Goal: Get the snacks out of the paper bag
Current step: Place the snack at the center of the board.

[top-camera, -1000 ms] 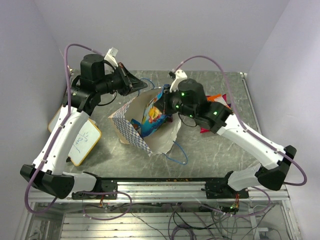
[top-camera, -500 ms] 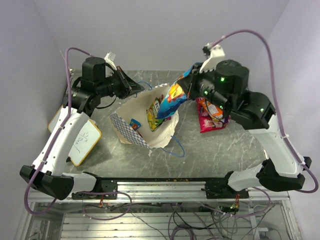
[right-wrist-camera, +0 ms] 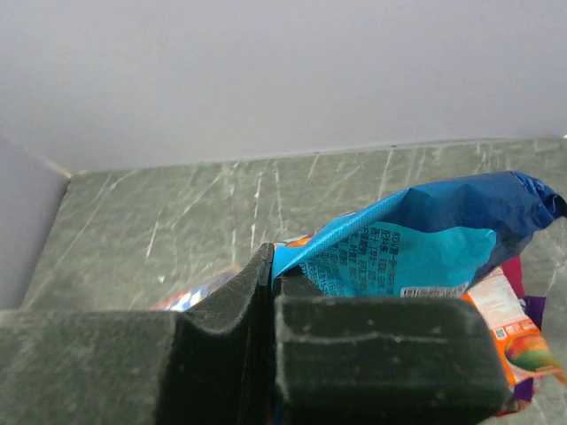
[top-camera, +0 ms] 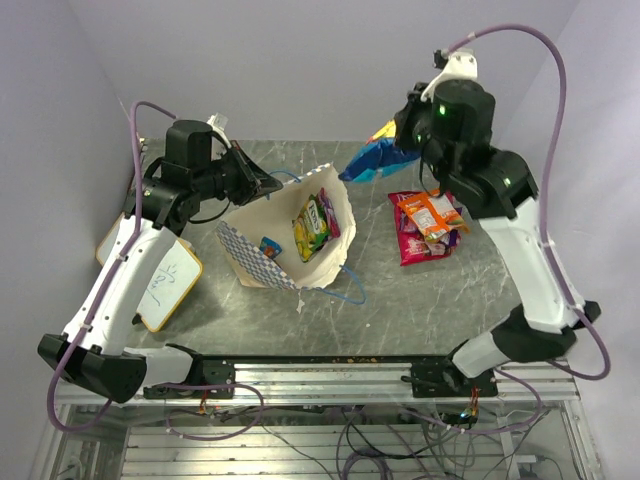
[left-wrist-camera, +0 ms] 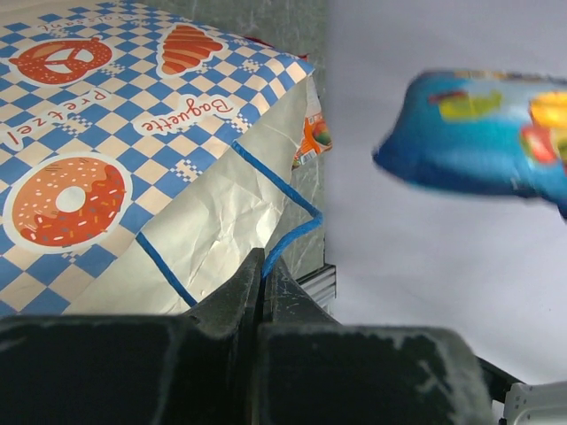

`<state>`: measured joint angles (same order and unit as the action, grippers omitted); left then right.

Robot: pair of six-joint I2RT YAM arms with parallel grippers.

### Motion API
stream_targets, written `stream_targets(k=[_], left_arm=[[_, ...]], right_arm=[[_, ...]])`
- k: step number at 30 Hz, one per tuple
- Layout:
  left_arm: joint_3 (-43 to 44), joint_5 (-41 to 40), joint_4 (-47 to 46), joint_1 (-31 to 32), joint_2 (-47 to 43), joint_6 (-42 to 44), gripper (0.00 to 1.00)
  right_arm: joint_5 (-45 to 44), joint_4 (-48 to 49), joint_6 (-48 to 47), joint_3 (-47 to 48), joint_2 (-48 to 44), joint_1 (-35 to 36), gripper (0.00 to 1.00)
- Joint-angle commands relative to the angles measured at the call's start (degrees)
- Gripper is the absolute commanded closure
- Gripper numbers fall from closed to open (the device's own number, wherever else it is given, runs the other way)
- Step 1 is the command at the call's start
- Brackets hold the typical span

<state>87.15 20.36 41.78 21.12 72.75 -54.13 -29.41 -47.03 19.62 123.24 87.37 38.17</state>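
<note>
Top external count for you, operator. One paper bag (top-camera: pixel 262 265) sits mid-table (top-camera: pixel 400 300), mouth gaping. Left gripper (top-camera: pixel 268 185): fingers pressed together on the bag's blue handle. Right gripper (top-camera: pixel 402 150): pinching one blue packet (top-camera: pixel 372 160), aloft to the right of the bag. Snacks visible inside the bag: three, a yellow-green packet (top-camera: pixel 312 225), a pink-purple one and a small blue one (top-camera: pixel 270 245). Snacks lying right of the bag: an orange packet (top-camera: pixel 428 212) atop a magenta packet (top-camera: pixel 412 245). A second ago the right gripper was down in the bag's mouth; now it is raised clear.
</note>
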Motion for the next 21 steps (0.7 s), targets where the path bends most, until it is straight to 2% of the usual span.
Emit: stream_targets(k=[1,3,9,16,21], left_arm=[[-2.0,-1.8,0.2,0.2,-3.2,-0.5,0.93],[-2.3,-1.4,-0.1,0.2,-3.4,-0.8,0.93],[2.0,-1.6,3.4,0.2,-1.6,0.6,0.93],[0.0,1.4,-2.4,0.2,-1.2,-2.5,0.93],[-0.7,2.2,-6.5,0.2,-0.8,-3.7,0.93]], right_arm=[[8.6,10.4,5.6,6.8,4.6,-10.4,1.00],[11.6,12.2,6.7,4.8,5.9,-14.2,1.00],[18.5,23.1,8.1,-9.6,5.3,-22.1,1.00],[25.2,30.7,12.2,-20.7,8.2,-27.4,1.00],[38.5,29.8,21.0,-21.6,12.2,-34.9,1.00]])
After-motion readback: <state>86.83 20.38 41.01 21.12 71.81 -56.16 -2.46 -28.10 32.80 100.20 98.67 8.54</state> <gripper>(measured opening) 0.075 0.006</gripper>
